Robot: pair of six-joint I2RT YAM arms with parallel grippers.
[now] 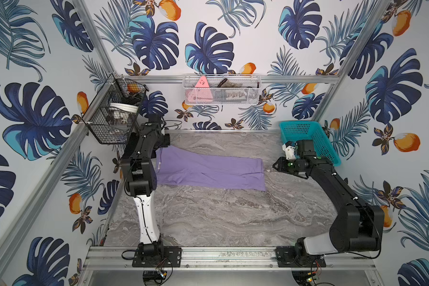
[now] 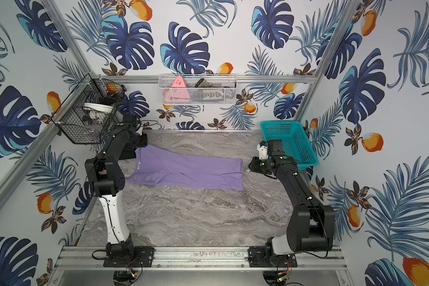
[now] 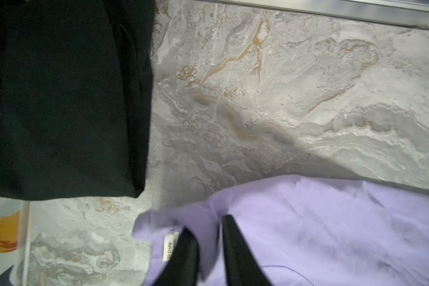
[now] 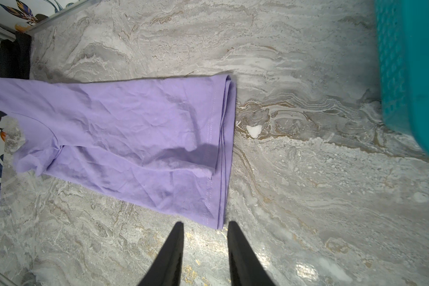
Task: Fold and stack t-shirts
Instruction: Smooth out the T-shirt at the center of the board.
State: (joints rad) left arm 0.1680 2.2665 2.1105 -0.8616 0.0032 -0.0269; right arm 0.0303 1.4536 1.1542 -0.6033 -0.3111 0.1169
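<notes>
Lying folded into a long strip across the far half of the marble table (image 1: 221,218), the purple shirt (image 1: 208,170) reaches from the left arm toward the right. A folded black shirt (image 3: 60,99) sits near its collar end, not touching it. The left gripper (image 3: 206,224) hangs over that end, fingers apart with purple cloth between them. The right gripper (image 4: 205,222) hovers over bare table beside the hem corner, fingers apart. A white neck label (image 3: 170,247) bears print too blurred to read.
</notes>
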